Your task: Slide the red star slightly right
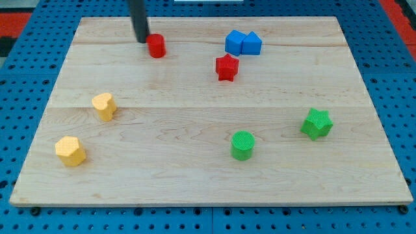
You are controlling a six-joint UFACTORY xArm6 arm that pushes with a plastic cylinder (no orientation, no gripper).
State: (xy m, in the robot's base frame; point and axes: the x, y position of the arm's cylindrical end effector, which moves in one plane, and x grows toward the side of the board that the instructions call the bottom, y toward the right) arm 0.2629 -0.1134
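The end effector is a bare dark rod with no jaws, so it has no open or closed state and holds nothing. My tip [142,40] rests on the bench [195,175] touching, or just short of, the 9 o'clock side of the red cylinder [156,46], near the view's top edge.

**Target location.** The red star [227,67] lies in the upper middle of the bench, at about 4 o'clock from the red cylinder and well apart from my tip. The blue block pair [243,43] sits close by at its 1 o'clock.

**Recommended procedure (judgement).**
1. Back my tip off the red cylinder towards 9 o'clock, then route below it, so that the cylinder is not dragged along.
2. Bring my tip to the star's 9 o'clock side, level with its centre.
3. Push towards 3 o'clock in a short stroke and stop early; only a slight shift is required.
4. Keep the push line through the centre. An off-centre contact on a point is likely to spin the star or steer it up towards the blue blocks.

**Target appearance.** The star is a small solid red piece with short blunt points, a flat top face and darker shaded side walls. It lies flat and touches no other block.
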